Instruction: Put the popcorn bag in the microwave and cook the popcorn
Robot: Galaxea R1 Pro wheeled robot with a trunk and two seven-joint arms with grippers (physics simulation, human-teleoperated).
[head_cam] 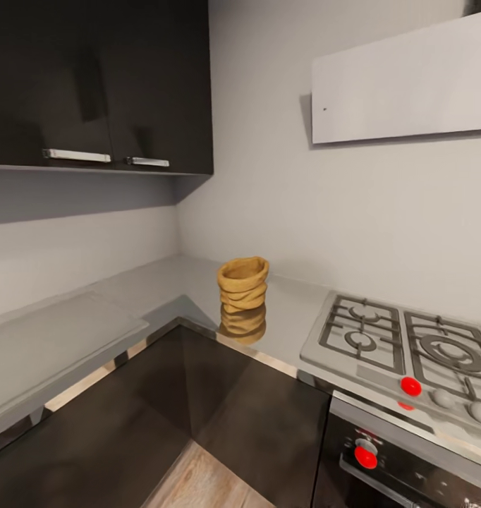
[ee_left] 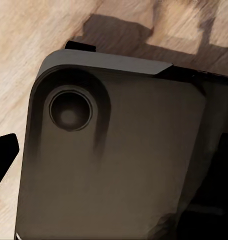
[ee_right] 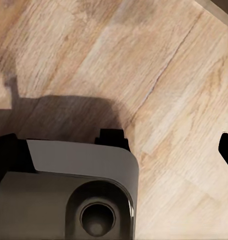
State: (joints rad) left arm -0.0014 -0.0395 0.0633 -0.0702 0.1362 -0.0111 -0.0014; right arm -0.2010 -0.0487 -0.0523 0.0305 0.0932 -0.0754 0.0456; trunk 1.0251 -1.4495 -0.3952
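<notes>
one small tan-brown sack-shaped popcorn bag with a rolled rim (head_cam: 243,283) stands upright on the glossy grey steel countertop (head_cam: 163,282), in the inner corner where the worktop bends along the two grey walls, and its reflection shows in the mirror-like surface just in front of it. to its right, apart from it, lies one ridged steel gas hob (head_cam: 403,346) with two burner grates clearly in sight, one red knob (head_cam: 410,386) and two pale grey knobs (head_cam: 443,398) along its front edge. below the hob one dark oven front (head_cam: 403,466) carries another red knob (head_cam: 365,457). above the hob hangs one white flat hood (head_cam: 403,81). on the left wall two dark upper cabinet doors (head_cam: 99,77) each bear one silver bar handle (head_cam: 76,155). dark base cabinets (head_cam: 198,402) run beneath the worktop, and a strip of pale wooden floor (head_cam: 198,487) shows between them. both wrist views look down at that wood-grain floor (ee_right: 169,75) past a rounded dark grey part of the robot's body (ee_left: 119,165) with a circular recess (ee_left: 69,111); the right wrist view shows a similar grey part (ee_right: 68,195). a black tip shows at the edge of each wrist picture, but whether either pincer is released or clenched i cannot tell. the arms appear to hang low beside the robot, pointing toward the floor.
</notes>
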